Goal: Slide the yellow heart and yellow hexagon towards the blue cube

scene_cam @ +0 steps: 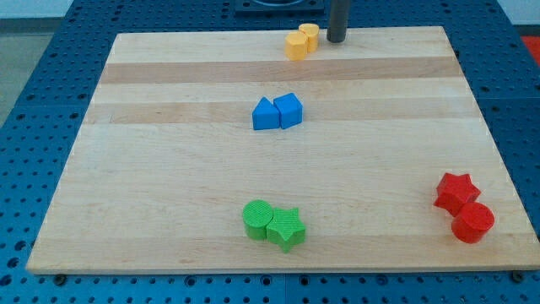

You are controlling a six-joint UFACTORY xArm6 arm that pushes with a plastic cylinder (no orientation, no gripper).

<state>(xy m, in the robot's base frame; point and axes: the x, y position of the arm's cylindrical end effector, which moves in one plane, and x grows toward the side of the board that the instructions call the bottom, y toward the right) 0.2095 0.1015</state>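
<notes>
Two yellow blocks touch each other at the view's top centre: one (297, 46) on the left, which looks like the hexagon, and one (310, 35) just right of and behind it, which looks like the heart. My tip (337, 39) stands just right of them, a small gap away, near the board's top edge. The blue cube (288, 110) sits in the upper middle of the board, below the yellow pair, touching a blue triangular block (266, 115) on its left.
A green cylinder (257, 219) and a green star (286, 227) touch at the bottom centre. A red star (456, 192) and a red cylinder (472, 223) sit at the bottom right. The wooden board (152, 169) lies on a blue perforated table.
</notes>
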